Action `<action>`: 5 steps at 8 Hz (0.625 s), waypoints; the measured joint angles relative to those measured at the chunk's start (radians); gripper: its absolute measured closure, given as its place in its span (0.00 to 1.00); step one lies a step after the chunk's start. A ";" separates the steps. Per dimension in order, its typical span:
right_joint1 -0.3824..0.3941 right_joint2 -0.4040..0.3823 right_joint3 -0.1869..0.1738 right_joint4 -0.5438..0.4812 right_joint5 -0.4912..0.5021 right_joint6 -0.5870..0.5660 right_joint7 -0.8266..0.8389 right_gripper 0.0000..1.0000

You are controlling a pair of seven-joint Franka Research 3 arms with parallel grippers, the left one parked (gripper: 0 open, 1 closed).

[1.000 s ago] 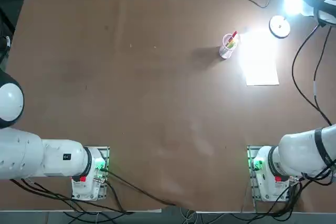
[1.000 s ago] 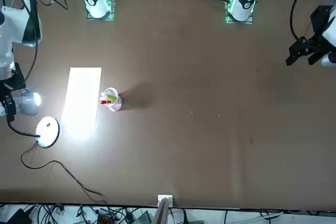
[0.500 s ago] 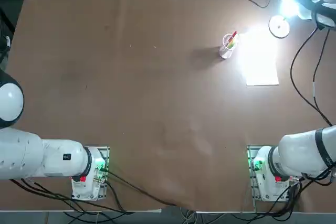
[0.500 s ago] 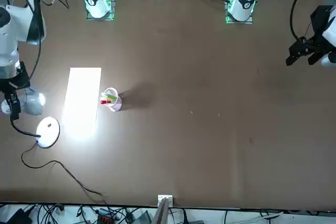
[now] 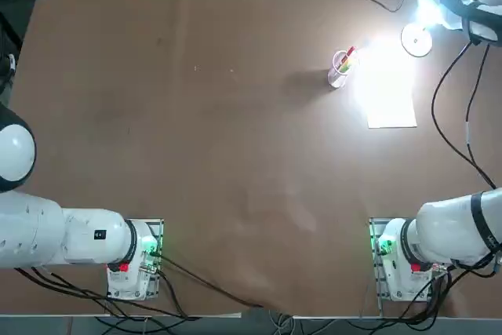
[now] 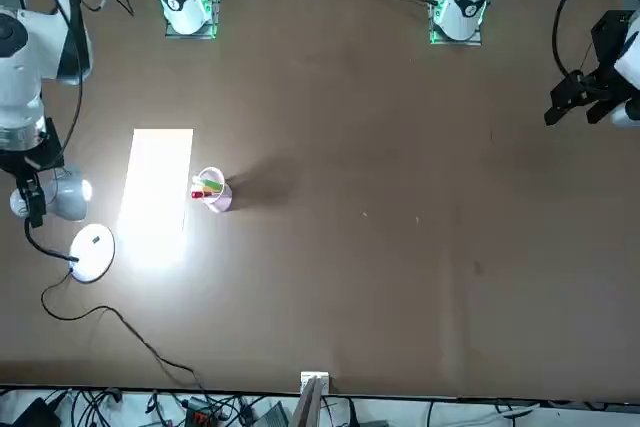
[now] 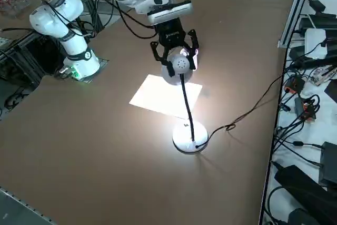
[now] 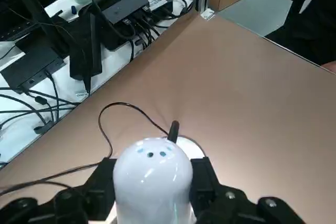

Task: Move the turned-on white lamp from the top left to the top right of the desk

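White lamp (image 7: 181, 72) head in right gripper (image 7: 175, 62) fingers, near desk (image 5: 235, 154) far-right corner.

- The small white desk lamp (image 7: 181, 67) has a rounded, elongated head, a thin black neck and a round white disc base (image 5: 416, 40); it is switched on and casts a bright patch of light.
- Its base sits flat near the far right corner of the desk, and a thin black cord (image 6: 110, 319) trails from it across the desk toward the far edge.
- The large, flat, brown matte desk (image 5: 220, 139) fills most of the overhead view.
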 joint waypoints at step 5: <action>0.001 -0.002 0.000 0.006 -0.001 0.002 0.003 0.00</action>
